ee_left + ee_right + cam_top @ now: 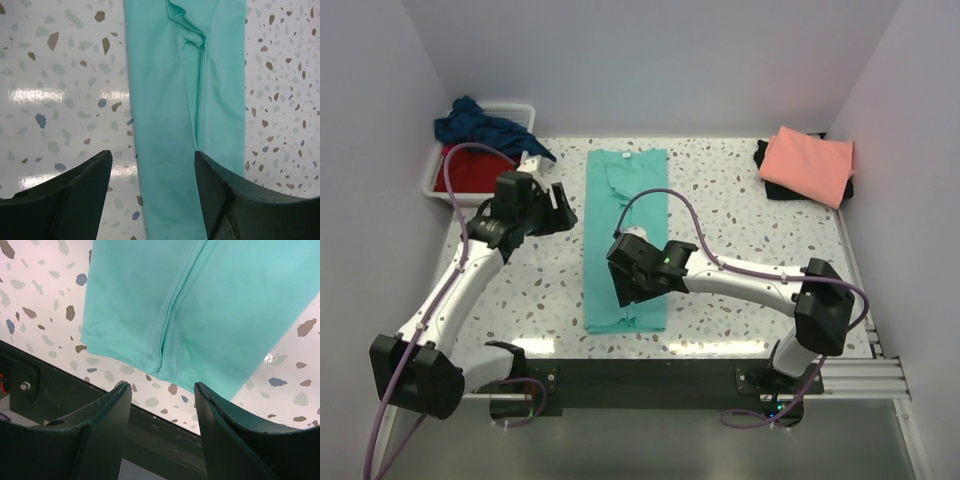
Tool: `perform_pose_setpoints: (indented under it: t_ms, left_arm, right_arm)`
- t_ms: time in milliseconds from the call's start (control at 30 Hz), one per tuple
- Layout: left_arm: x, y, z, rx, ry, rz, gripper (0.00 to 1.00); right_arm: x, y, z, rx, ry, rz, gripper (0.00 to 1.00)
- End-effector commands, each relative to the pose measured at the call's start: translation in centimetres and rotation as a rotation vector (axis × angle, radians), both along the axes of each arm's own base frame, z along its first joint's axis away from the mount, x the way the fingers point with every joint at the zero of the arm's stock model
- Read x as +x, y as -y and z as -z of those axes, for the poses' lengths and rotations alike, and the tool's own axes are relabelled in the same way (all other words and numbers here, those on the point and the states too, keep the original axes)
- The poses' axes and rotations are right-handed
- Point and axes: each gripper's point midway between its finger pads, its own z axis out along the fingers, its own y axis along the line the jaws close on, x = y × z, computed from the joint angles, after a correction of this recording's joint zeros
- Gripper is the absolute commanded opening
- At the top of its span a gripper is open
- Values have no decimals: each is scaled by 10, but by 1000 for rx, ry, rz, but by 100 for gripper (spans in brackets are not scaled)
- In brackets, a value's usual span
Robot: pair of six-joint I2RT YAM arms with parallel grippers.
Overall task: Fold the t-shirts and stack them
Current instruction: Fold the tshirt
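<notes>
The turquoise-teal t-shirt [612,225] lies flat as a long narrow strip down the middle of the bench [740,260], running from near the far edge to near the front edge. The right gripper [162,390] hangs over the strip's front hem, fingers spread wide with nothing held. The left gripper [152,160] is above the bare bench left of the strip, also wide apart and empty. A salmon-pink shirt [808,163] lies folded on a black shirt [770,185] at the far right corner. At the far left corner a navy blue shirt [485,128] and a red shirt [470,172] fill a white tub [525,107]
</notes>
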Motion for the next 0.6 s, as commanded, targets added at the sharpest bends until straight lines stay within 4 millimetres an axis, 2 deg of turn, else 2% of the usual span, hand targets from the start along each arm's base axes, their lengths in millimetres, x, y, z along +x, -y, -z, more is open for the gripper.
perform_pose_setpoints:
  t_ms: [0, 67, 100, 167, 200, 267, 300, 467, 500, 567]
  left_arm:
    - [-41, 10, 19, -15, -65, 88, 72]
    - [-61, 18, 22, -44, -86, 137, 72]
    - [-73, 21, 33, -55, -120, 152, 72]
    - [-91, 30, 34, -100, -132, 201, 72]
    - [-102, 31, 44, -111, -165, 200, 71]
    - [-117, 33, 48, -139, -178, 220, 71]
    - [-125, 33, 58, -145, -207, 222, 70]
    - [-148, 39, 75, -191, -281, 265, 68]
    - [-154, 39, 84, -191, -309, 267, 68]
    - [-156, 41, 88, -187, -334, 275, 66]
  right_arm:
    - [-2, 19, 15, -53, 4, 64, 57]
    - [-5, 28, 19, -72, -2, 88, 57]
    - [-7, 39, 28, -101, -4, 105, 57]
    - [-9, 46, 25, -80, 5, 137, 57]
    - [-13, 57, 33, -99, 0, 152, 57]
    - [-15, 62, 30, -71, 5, 187, 57]
    - [-17, 69, 35, -79, 5, 198, 57]
    - [-21, 75, 41, -46, -1, 237, 56]
    - [-22, 77, 43, -41, 0, 239, 56]
    - [-21, 74, 44, -21, 3, 239, 56]
